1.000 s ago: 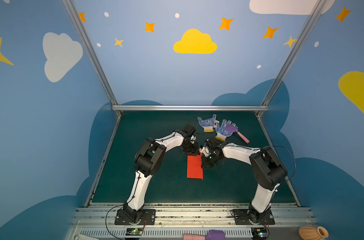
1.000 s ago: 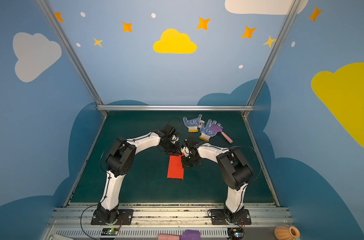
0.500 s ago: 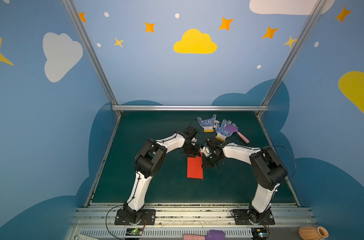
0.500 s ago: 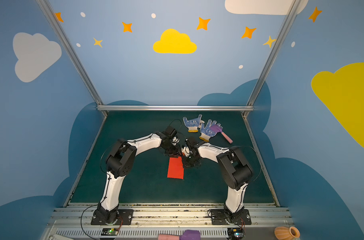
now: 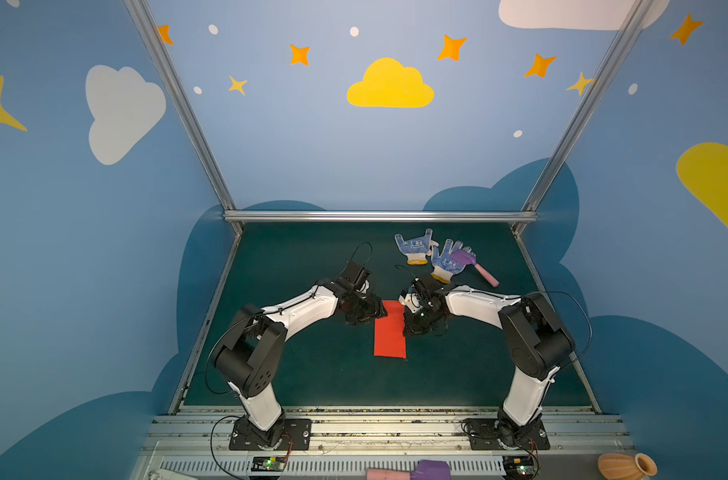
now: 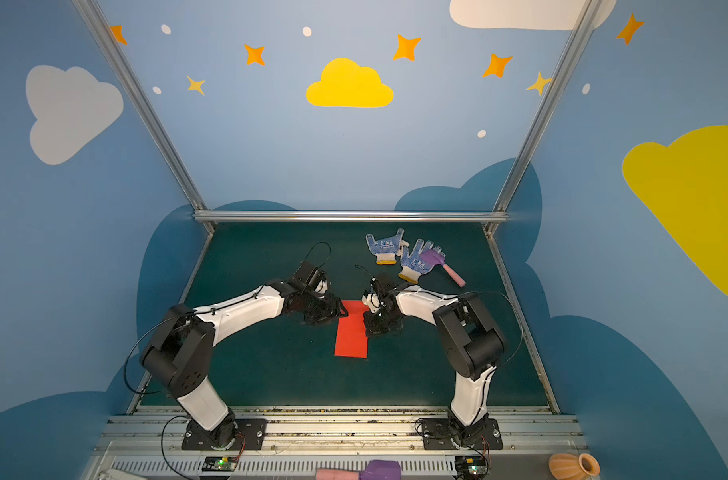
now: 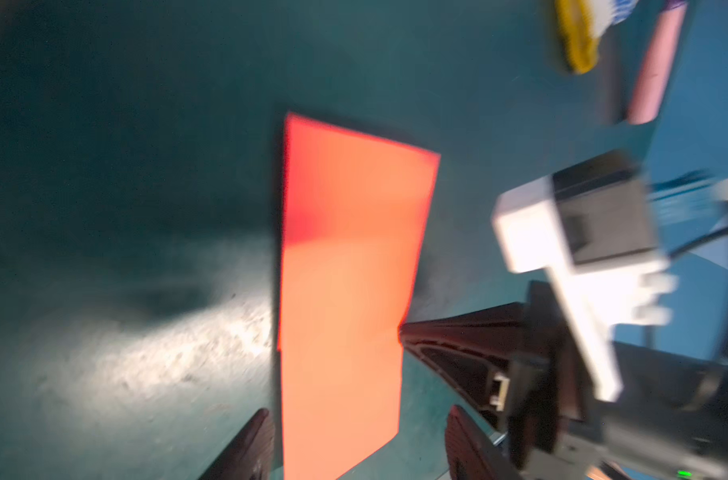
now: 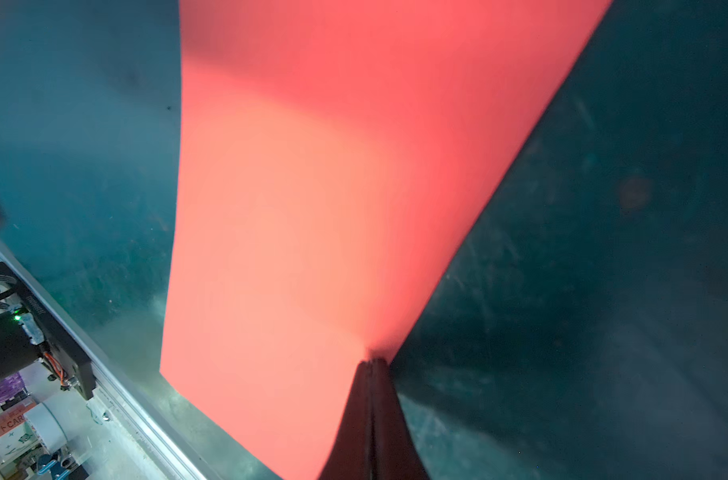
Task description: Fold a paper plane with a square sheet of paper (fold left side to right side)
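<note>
The left gripper (image 7: 358,415) has been opened, jaws by the left edge of the square sheet of paper (image 5: 390,336), which is left folded narrow mid the bench (image 5: 312,374); the half-fold is judged done. The right gripper (image 8: 370,365) is closed, tips pressed at the sheet's right edge. Room is left toward the near and left edges; the gloves (image 5: 432,255) are crowded by the far right corner.

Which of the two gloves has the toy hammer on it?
The right glove in both top views: the hammer lies with its purple head on its fingers. The other glove is bare.
</note>
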`<state>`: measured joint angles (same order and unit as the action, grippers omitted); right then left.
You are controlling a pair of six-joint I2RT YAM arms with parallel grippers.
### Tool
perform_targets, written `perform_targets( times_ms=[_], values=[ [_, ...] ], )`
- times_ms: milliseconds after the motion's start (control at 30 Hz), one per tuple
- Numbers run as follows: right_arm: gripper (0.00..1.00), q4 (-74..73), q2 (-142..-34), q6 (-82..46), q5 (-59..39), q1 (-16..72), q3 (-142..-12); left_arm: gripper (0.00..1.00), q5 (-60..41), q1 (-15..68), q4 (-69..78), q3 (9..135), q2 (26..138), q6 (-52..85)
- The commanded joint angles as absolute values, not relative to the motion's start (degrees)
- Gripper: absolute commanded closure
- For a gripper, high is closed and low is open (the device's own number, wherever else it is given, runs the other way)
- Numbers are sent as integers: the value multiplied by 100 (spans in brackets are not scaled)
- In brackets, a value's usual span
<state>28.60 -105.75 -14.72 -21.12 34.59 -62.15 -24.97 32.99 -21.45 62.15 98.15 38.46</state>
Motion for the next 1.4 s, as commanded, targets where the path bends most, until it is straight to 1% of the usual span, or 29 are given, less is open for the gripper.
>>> perform_targets(
  times_ms=[0,233,600,900,1133,1233,1300,1367],
  values=[
    [100,2964,-10942,-1395,-1811,3464,-6144,31,-2608,3288,-1797,5925,9739,4035],
    [100,2962,-10983,-1406,-1800,3466,-6144,31,-2808,3287,-1339,5579,9917,4043],
    [100,3001,-10995,-1389,-1782,3464,-6179,34,-3173,3276,-405,5167,10222,4205],
    [100,3014,-11002,-1384,-1792,3465,-6187,51,-3298,3137,-27,5063,10362,3868],
    [100,3067,-11030,-1333,-1784,3463,-6233,64,-3618,2997,151,5112,10391,3684],
    [100,3103,-11055,-1326,-1784,3470,-6277,71,-3643,2998,101,5173,10417,3635],
    [100,3141,-11061,-1318,-1790,3468,-6325,74,-3663,2998,90,5190,10447,3604],
    [100,3198,-11065,-1297,-1800,3467,-6389,81,-3699,3013,112,5205,10489,3614]
  ],
)
